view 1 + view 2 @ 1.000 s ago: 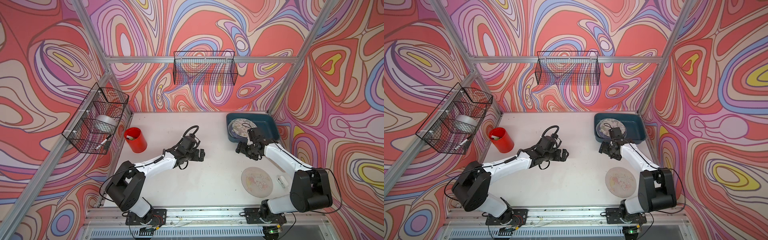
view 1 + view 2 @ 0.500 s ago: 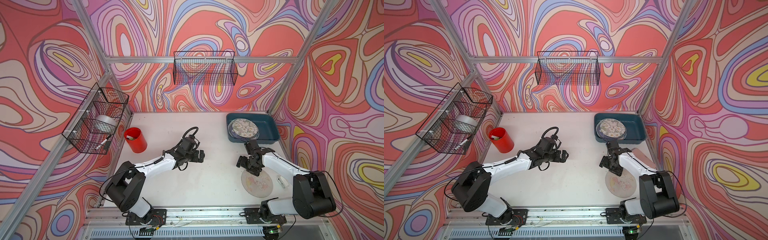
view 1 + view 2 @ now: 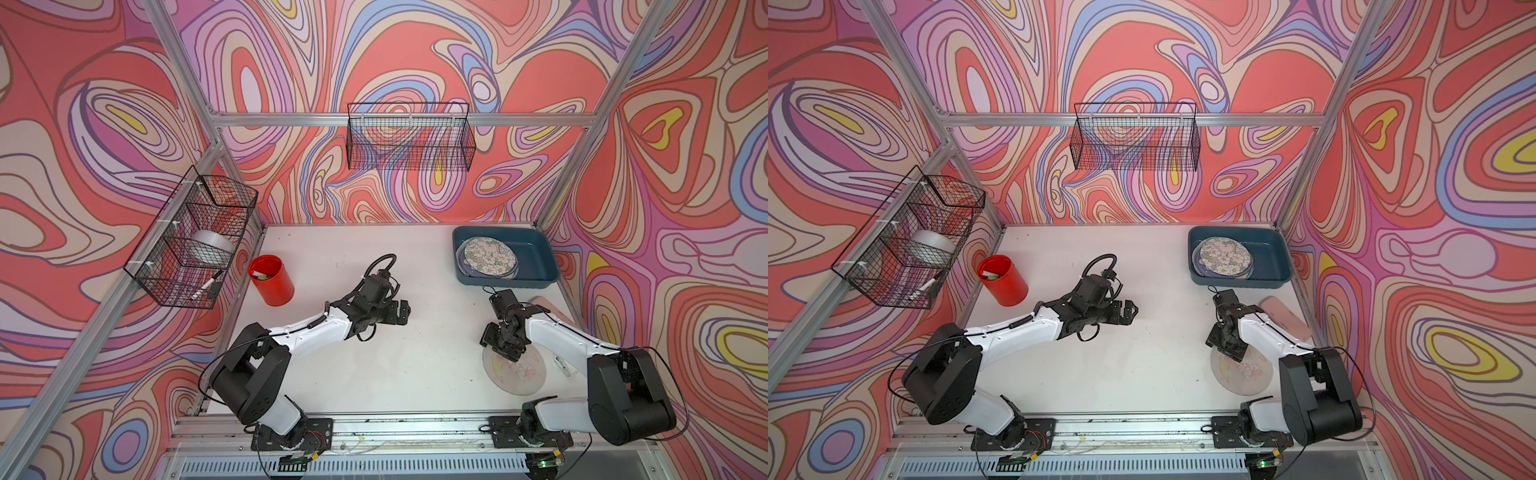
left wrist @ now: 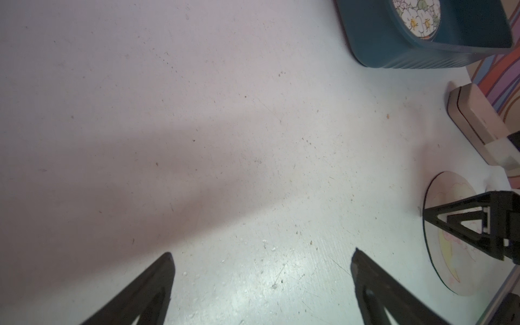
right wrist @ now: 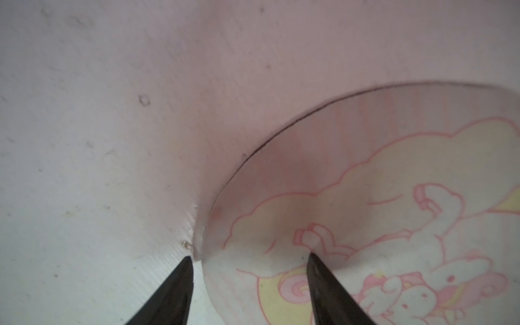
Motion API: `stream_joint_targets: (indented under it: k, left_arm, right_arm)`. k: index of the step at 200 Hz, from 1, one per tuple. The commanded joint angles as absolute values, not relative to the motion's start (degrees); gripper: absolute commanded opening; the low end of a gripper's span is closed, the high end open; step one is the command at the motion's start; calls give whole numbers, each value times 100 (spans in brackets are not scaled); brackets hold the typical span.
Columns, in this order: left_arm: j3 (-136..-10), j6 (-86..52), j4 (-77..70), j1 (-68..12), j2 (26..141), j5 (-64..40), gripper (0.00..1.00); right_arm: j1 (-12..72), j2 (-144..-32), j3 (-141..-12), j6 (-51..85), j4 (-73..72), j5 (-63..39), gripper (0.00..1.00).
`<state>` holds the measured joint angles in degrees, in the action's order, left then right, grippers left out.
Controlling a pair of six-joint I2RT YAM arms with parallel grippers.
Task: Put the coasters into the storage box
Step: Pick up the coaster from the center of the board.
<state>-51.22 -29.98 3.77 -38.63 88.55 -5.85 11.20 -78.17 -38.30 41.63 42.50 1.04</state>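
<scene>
A stack of coasters is sitting inside the storage box, with a flowered one showing on top. One more pale coaster, printed with pink cartoon animals, is lying flat on the white table. It is on the robot's side of the box, near it but not touching.

The right gripper is pointing down at that coaster's rim, on the side facing the box. Its jaws are standing partly apart and straddling the edge. One fingertip is touching bare table just outside the rim, and the other is resting on the printed face. Nothing is being pinched yet.

The left gripper is hanging wide open and empty over bare table, well apart from the box and the coaster. That is making the right arm the nearer one.

Being round, the coaster is offering no long axis. What is mattering, I judge, is that its rim is lying between the right fingers, with the box lying just beyond.
</scene>
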Motion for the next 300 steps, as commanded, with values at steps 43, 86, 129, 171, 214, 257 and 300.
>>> stream_joint_targets:
  k: [43, 86, 129, 171, 214, 257, 300]
  left_arm:
    - [-5093, -2890, 299, -3859, 8809, -562, 98]
    - [-5098, -2827, 313, -3858, 8801, -535, 98]
    - [-5115, -2747, 351, -3858, 8824, -483, 99]
    - [-5150, -2733, 340, -3863, 8869, -500, 98]
    - [-5176, -2725, 335, -3858, 8864, -522, 98]
    - [-5202, -2685, 344, -3858, 8831, -520, 98]
    - [-5212, -2663, 425, -3863, 8785, -414, 99]
  right_arm:
    - [1239, -8194, -3676, 4246, 4089, -145, 66]
    - [1356, -8363, -3725, 4263, 4073, -202, 57]
    - [1423, -8510, -3762, 4247, 4031, -291, 26]
    - [1510, -8499, -3879, 4206, 3984, -335, 0]
    - [1591, -7869, -4217, 4203, 3797, -320, 0]
    - [1599, -7344, -4980, 4071, 4041, 225, 0]
    - [1599, -7536, -5843, 3721, 4248, 435, 0]
